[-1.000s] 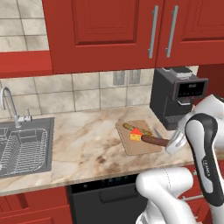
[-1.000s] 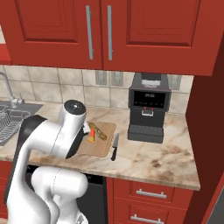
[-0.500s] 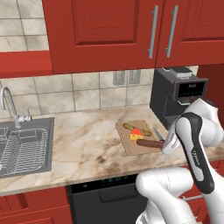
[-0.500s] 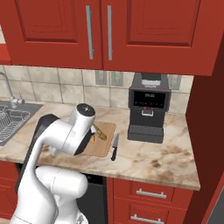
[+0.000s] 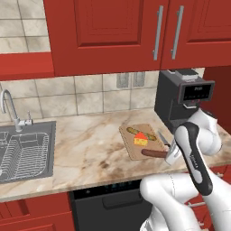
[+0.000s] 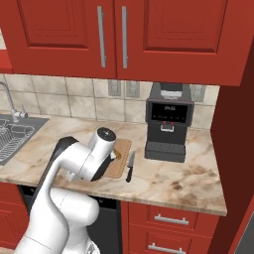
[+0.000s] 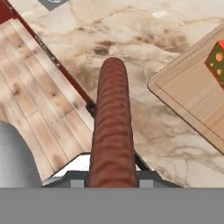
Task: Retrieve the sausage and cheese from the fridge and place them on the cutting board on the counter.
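- Counter [image 5: 85, 149]: I've got beige marbled stone over red cabinets, steel sink [image 5: 25, 151] set in at the left of the left base view, faucet [image 5: 10, 108] behind it.
- Upper cabinets [image 5: 135, 31]: red doors with vertical bar handles, above a tiled backsplash.
- Coffee machine [image 6: 168, 124]: black, standing on the counter against the backsplash, just right of the board in the right base view.
- Cutting board [image 5: 135, 145]: tan wood, flat on the counter to the left of the coffee machine; one corner of it shows at the right of the hand view [image 7: 192, 87].
- Knife [image 6: 130, 166]: dark handle, lying on the counter just beside the board's right edge.
- Sausage [image 5: 154, 154]: dark reddish-brown, lying roughly level over the near edge of the board in the left base view. In the hand view [image 7: 113, 131] it runs straight out from between the fingers, its far end over bare counter near the front edge.
- Gripper [image 5: 170, 155]: clamped on the sausage at one end; I see the finger tips at either side of it at the bottom of the hand view.
- Cheese [image 5: 141, 138]: yellow-orange wedge with red edge, sitting on the board around its middle, apart from the sausage.
- Greenish-brown elongated food piece [image 5: 140, 131]: on the board behind the cheese, just beside it.
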